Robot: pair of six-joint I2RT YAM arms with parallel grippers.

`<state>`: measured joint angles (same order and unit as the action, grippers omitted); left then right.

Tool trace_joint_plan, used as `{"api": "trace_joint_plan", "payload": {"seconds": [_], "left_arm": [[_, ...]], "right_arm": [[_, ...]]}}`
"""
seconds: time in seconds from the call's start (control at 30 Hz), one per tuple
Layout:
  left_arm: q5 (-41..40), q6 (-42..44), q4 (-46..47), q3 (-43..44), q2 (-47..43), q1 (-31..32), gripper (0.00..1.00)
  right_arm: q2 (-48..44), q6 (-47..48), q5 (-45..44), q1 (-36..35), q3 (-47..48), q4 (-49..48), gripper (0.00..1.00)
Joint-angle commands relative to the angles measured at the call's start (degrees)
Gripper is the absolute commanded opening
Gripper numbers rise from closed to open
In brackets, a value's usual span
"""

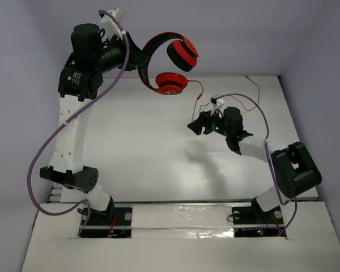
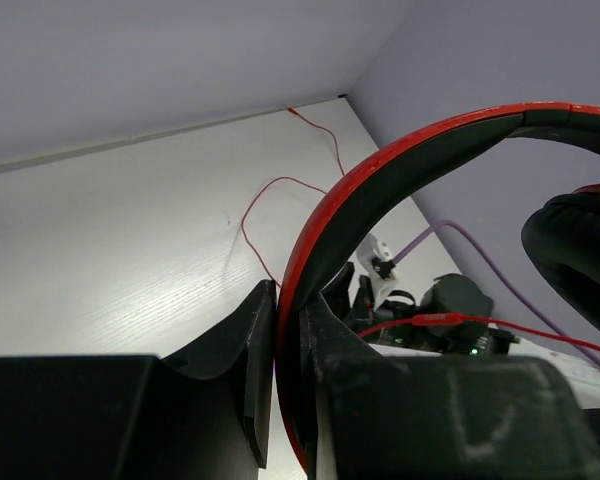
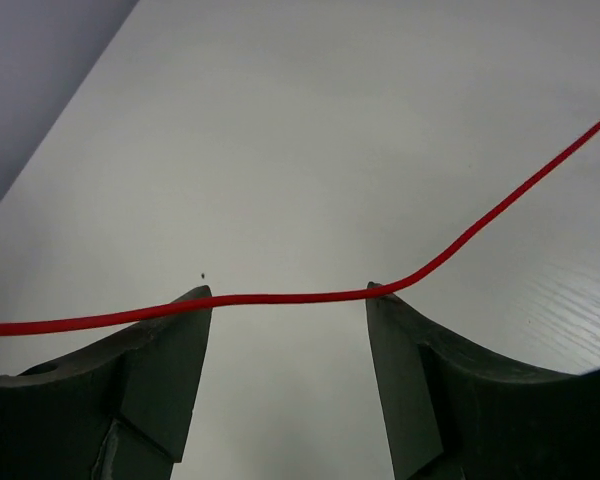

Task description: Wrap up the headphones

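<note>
The red headphones (image 1: 161,41) hang in the air at the back left of the table. My left gripper (image 1: 137,59) is shut on their red-and-black headband (image 2: 430,140); in the left wrist view the band stands pinched between the two jaws of that gripper (image 2: 288,330). A black ear pad (image 2: 575,250) shows at the right. The thin red cable (image 1: 197,93) runs from the lower earcup (image 1: 171,84) down toward my right gripper (image 1: 201,126). In the right wrist view that gripper (image 3: 288,300) is open, and the cable (image 3: 500,215) lies across both fingertips above the table.
The white table (image 1: 147,158) has grey walls behind and on both sides. More red cable (image 1: 252,82) trails over the table's back right corner. Thick purple robot cables (image 1: 45,147) (image 1: 255,107) loop beside the left arm and over the right arm.
</note>
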<state>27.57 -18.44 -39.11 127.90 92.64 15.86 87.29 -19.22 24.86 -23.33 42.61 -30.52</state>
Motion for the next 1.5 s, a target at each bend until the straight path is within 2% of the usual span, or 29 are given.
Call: {"api": "trace_joint_plan", "payload": {"seconds": [0.0, 0.13, 0.17, 0.23, 0.27, 0.33, 0.4, 0.47, 0.5, 0.53, 0.6, 0.67, 0.73, 0.8, 0.83, 1.03, 1.13, 1.27, 1.37, 1.47], "left_arm": [[6.7, -4.1, 7.0, 0.2, -3.9, -1.3, 0.00], [7.5, -4.5, 7.1, 0.5, -4.0, -2.4, 0.00], [7.4, -4.5, 6.9, 0.5, -4.0, -2.4, 0.00], [5.5, -3.9, 6.1, 1.2, -3.9, -2.9, 0.00], [5.2, -3.7, 5.8, 1.2, -3.8, -3.5, 0.00], [4.0, -3.7, 6.1, 1.2, -3.8, -3.6, 0.00], [3.3, -4.5, 7.6, 1.0, -3.6, -4.1, 0.00], [3.6, -5.6, 9.3, 1.5, -2.9, -4.7, 0.00], [4.1, -7.0, 9.9, 1.9, -1.7, -5.2, 0.00], [4.9, -7.7, 10.4, 3.1, -1.2, -5.2, 0.00], [5.8, -9.1, 11.5, 4.8, 0.5, -5.9, 0.00], [6.4, -11.2, 13.2, 6.6, 0.8, -6.5, 0.00], [7.4, -13.0, 15.0, 5.4, -0.4, -7.1, 0.00], [7.5, -14.3, 19.5, 2.6, -3.6, -7.2, 0.00], [8.1, -15.0, 21.2, -0.2, -4.5, -7.2, 0.00], [12.2, -15.7, 20.1, 3.0, -4.1, -8.9, 0.00], [13.1, -15.4, 20.0, 2.4, -4.4, -9.5, 0.00], [13.6, -15.3, 20.0, 1.7, -4.9, -9.5, 0.00], [13.7, -15.2, 20.0, 1.7, -5.5, -9.5, 0.00], [13.6, -15.3, 20.0, 1.9, -5.5, -9.5, 0.00]], "right_arm": [[1.5, 2.0, -0.3, -0.4, 3.7, -7.8, 0.69], [0.9, 4.0, -3.2, -0.4, 3.7, -7.2, 0.70], [0.6, 5.6, -3.6, -0.4, 4.3, -4.5, 0.69], [-0.6, 6.4, -3.1, -0.4, 5.0, -0.8, 0.45], [-2.7, 5.1, -3.2, -0.4, 4.8, 2.5, 0.39], [-5.5, 2.4, -1.3, -0.9, 2.1, 2.0, 0.35], [-10.5, -1.3, -0.8, -2.1, -4.1, -2.3, 0.19], [-13.7, -2.3, -1.6, -2.8, -6.9, -3.1, 0.18], [-16.8, -2.4, -3.0, -2.8, -8.2, -2.6, 0.07], [-18.2, -2.5, -4.5, -2.8, -8.7, -2.4, 0.03], [-21.8, -2.7, -5.4, -2.8, -9.0, -0.1, 0.01], [-23.7, -2.8, -7.1, -2.8, -10.2, 0.0, 0.02], [-25.1, -1.6, -10.3, -2.8, -10.8, -0.4, 0.35], [-25.3, 0.4, -10.5, -2.8, -9.9, 0.5, 0.74], [-25.3, 1.1, -9.5, -3.3, -9.3, 0.7, 0.78], [-22.3, 8.5, -9.2, -6.7, -4.0, 5.1, 0.81], [-18.4, 12.1, -11.6, -8.6, -1.0, 5.9, 0.82], [-14.9, 14.7, -19.7, -8.7, 0.7, 3.3, 0.82], [-13.9, 16.3, -26.6, -8.7, 1.3, 3.5, 0.80], [-14.8, 15.4, -27.1, -8.7, 0.7, 4.8, 0.68]]}}
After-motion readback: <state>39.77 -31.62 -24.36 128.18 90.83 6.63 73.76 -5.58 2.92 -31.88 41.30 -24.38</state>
